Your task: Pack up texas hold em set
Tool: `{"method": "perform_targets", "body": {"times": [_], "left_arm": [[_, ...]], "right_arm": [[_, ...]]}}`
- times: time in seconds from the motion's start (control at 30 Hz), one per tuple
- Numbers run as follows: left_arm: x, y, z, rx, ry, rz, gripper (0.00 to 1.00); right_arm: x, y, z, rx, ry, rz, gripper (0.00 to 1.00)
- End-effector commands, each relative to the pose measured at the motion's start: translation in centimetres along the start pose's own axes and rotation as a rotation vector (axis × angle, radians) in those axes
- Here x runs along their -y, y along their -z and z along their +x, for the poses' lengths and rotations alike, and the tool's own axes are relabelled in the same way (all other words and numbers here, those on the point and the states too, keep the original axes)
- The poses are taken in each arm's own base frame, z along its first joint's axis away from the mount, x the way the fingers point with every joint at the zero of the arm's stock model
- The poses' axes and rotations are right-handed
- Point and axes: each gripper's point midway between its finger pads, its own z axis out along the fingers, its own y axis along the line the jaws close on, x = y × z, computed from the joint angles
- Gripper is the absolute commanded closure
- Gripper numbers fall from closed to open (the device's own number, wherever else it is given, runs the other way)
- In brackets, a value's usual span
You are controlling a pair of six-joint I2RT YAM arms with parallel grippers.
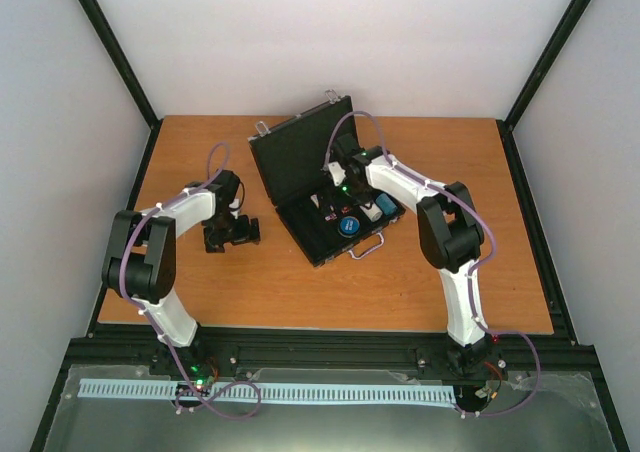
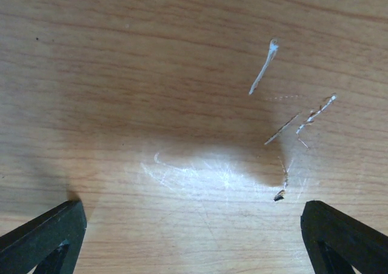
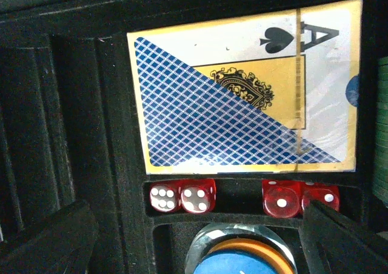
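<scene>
The black briefcase [image 1: 296, 158] lies open near the middle of the counter [image 1: 450, 272], its lid raised toward the far left. Inside, a blue-patterned card box [image 3: 242, 86] showing an ace of spades fills one foam compartment. In the slot just beside it on the near side sit four red dice, one pair on the left [image 3: 182, 196] and one pair on the right [image 3: 297, 198]. Nearer still, an orange disc [image 3: 242, 248] rests in a clear disc [image 3: 203, 240]. Green chips [image 3: 382, 134] show at the right edge. The right fingers [image 3: 339, 231] hang apart over the dice, gripping nothing. Left of the case, the left fingers [image 2: 42, 234] are spread wide over bare, scratched wood.
</scene>
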Motion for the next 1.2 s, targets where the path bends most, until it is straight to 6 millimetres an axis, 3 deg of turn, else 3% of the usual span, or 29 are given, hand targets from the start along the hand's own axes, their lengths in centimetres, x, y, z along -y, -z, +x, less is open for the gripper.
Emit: {"method": "perform_targets", "body": {"times": [0.0, 0.17, 0.33, 0.5, 0.83, 1.0, 1.17], "left_arm": [[0.1, -1.0, -0.5, -0.004, -0.008, 0.010, 0.00], [0.2, -0.7, -0.9, 0.009, -0.005, 0.011, 0.00], [0.7, 0.3, -2.5, 0.051, 0.005, 0.015, 0.00], [1.5, 2.9, -6.0, 0.131, 0.033, 0.051, 0.00], [0.0, 7.2, -13.5, 0.243, 0.194, 0.183, 0.00], [2.0, 7.4, -16.5, 0.254, 0.222, 0.284, 0.03], [4.9, 6.7, -18.8, 0.235, 0.247, 0.395, 0.12]], "right_arm": [[0.5, -1.1, 0.4, -0.026, 0.000, -0.013, 0.08], [-0.1, -0.6, 0.3, -0.019, -0.004, -0.039, 0.09], [-0.5, 3.0, -0.7, 0.045, 0.012, -0.009, 0.08], [-0.4, 6.3, -0.3, 0.084, -0.007, 0.023, 0.08], [3.8, 11.9, 0.4, 0.189, -0.144, 0.145, 0.11], [6.3, 14.2, 0.9, 0.223, -0.222, 0.215, 0.11], [7.0, 15.1, 2.0, 0.231, -0.274, 0.227, 0.11]]}}
